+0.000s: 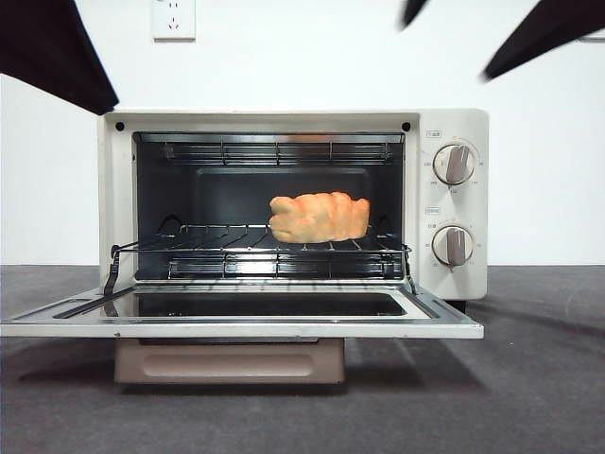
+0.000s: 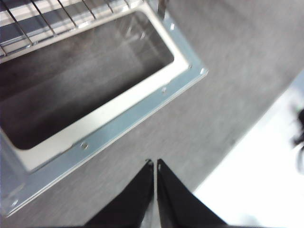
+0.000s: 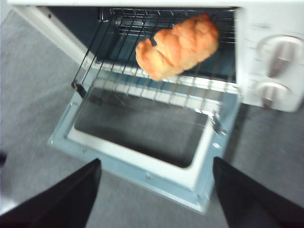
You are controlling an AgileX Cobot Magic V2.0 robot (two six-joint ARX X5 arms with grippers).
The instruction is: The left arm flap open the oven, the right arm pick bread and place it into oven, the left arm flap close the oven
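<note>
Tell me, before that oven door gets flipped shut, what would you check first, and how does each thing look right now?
1. Bread lies wholly on the wire rack, inside the toaster oven: ok.
2. Right gripper open, holding nothing, back outside the door: ok.
3. Nothing lies on the open door's glass: ok.
4. Left gripper shut, off the door's corner, not touching it: ok.
5. Left gripper lined up with the door's handle: cannot tell.
</note>
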